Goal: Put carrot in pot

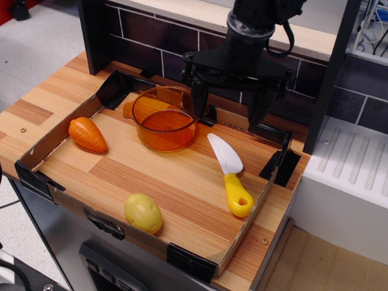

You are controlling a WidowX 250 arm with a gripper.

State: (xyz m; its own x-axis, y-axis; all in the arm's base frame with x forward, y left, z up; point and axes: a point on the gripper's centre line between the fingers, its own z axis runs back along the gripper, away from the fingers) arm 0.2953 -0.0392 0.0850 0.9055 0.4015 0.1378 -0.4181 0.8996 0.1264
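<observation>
In the single view, the pincer [231, 104] hangs with its jaws wide and empty at the back of the bench [182, 182], just to the right of the orange pot [164, 118]. The carrot [88, 134] lies untouched by the left cardboard wall, well apart from it. The reach has not begun, I judge; the next move calls for crossing left over the pot and lowering onto the carrot.

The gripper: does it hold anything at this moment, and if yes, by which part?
Nothing is held. The gripper is open and empty, to the right of the pot. The carrot lies apart from it, at the left side of the tray.
</observation>
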